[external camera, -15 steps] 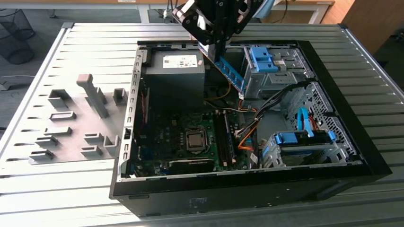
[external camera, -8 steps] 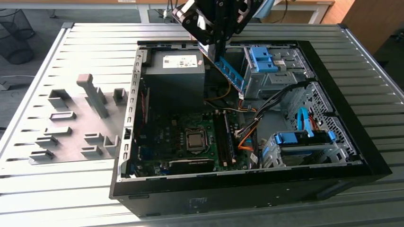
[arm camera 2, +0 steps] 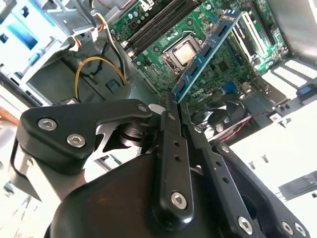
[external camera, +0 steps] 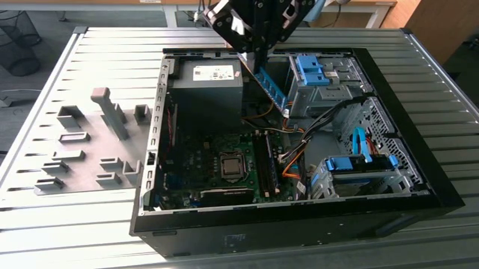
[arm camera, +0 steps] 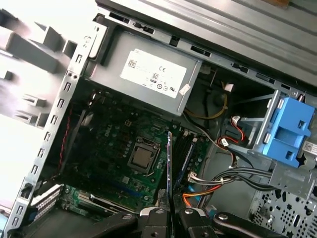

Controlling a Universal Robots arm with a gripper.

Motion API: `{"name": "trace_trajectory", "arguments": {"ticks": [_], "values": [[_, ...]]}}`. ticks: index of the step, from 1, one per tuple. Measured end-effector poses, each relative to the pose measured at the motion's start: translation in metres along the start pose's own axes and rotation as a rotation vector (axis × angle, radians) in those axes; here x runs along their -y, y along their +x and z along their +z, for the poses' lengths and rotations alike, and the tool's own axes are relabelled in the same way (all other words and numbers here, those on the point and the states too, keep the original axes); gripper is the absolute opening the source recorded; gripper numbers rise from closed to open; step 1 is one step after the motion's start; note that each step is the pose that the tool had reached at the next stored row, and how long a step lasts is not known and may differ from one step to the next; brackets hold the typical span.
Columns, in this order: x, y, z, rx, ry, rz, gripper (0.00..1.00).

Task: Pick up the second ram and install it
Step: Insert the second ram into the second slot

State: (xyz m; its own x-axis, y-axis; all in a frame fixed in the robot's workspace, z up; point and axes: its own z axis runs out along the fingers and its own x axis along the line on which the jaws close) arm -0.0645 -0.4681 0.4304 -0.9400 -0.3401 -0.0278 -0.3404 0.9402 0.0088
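Observation:
My gripper (external camera: 256,60) hangs over the open computer case (external camera: 419,185), shut on the upper end of the second ram (external camera: 274,91). This is a long blue board with dark chips, and it slopes down from the fingers toward the case interior. In the second wrist view the second ram (arm camera 2: 207,49) reaches out from the closed fingertips (arm camera 2: 168,106) above the green motherboard (arm camera 2: 228,69). In the first wrist view the second ram (arm camera: 170,163) shows edge-on, rising from the gripper (arm camera: 170,212) beside the memory slots (arm camera: 185,156). The memory slots (external camera: 263,162) lie below it, to the right of the processor socket (external camera: 232,166).
A grey power supply (external camera: 206,84) fills the case's back left. Blue drive cages (external camera: 314,70) (external camera: 359,165) and orange and black cables (external camera: 295,151) crowd the right side. Grey plastic holder blocks (external camera: 82,151) stand on the slatted table (external camera: 75,224) left of the case.

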Motion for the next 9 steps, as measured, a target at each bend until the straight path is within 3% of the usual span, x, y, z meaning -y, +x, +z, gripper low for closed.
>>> {"name": "trace_trajectory", "arguments": {"ticks": [9], "values": [[0.0,0.0,0.0008,0.0009,0.0038,0.122,0.14]]}}
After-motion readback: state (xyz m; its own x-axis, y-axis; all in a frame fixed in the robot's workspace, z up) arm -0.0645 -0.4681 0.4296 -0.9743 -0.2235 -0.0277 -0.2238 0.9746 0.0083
